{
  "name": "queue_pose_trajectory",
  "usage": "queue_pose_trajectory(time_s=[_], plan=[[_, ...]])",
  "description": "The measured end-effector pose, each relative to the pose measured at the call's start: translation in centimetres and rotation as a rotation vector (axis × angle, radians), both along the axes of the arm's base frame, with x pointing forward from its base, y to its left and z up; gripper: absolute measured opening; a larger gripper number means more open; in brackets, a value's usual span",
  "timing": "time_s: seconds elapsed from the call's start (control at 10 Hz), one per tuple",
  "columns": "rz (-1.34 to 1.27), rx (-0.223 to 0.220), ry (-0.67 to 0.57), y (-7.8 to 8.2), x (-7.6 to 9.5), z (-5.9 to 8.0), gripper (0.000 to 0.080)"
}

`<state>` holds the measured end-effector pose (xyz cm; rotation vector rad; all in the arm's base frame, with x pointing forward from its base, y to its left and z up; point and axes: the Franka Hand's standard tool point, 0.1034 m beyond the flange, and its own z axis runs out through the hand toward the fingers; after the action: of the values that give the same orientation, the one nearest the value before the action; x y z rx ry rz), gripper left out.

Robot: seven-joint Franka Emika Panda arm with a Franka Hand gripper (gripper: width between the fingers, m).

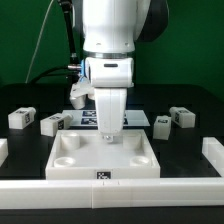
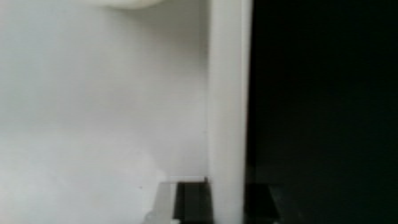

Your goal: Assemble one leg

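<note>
On the bench, none of the four small blocks has reached the tray. The leg [image 1: 50, 123] closest to it on the exterior view's left lies just beside a second leg [image 1: 22, 117]. A third leg [image 1: 162, 121] and a fourth leg [image 1: 182, 116] sit as a close pair on the exterior view's right. Between the two pairs lies the tray [image 1: 70, 160], its round corner sockets bare.

The fingers [image 1: 108, 136] are closed on the tray's far wall, in front of the marker board [image 1: 140, 119]. They stand only a little apart. The wrist view shows the tray's wall between the two fingers, and no leg appears between them.

A sideways move with the wall gripped takes the tray along, as is meant. The pairing is a risk: fingers coming down on one leg could nudge its neighbour or close on both. A leg gripped off-centre would likely tilt and bind at the socket mouth.
</note>
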<state>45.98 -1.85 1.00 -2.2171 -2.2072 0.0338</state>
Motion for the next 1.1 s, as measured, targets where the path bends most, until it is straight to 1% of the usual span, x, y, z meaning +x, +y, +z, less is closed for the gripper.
queue_pose_trajectory(time_s=[0.2, 0.5, 0.7, 0.8, 0.9, 1.1], plan=[[0.012, 0.009, -0.004, 2.3, 0.4, 0.1, 0.0057], [0.004, 0.027, -0.018, 6.3, 1.6, 0.0, 0.0057], [-0.018, 0.033, -0.027, 8.0, 2.5, 0.0, 0.0057], [-0.034, 0.034, -0.028, 9.2, 2.9, 0.2, 0.0057], [-0.024, 0.030, -0.023, 9.9, 3.0, 0.1, 0.0058], [-0.020, 0.026, -0.019, 9.9, 3.0, 0.0, 0.0058]])
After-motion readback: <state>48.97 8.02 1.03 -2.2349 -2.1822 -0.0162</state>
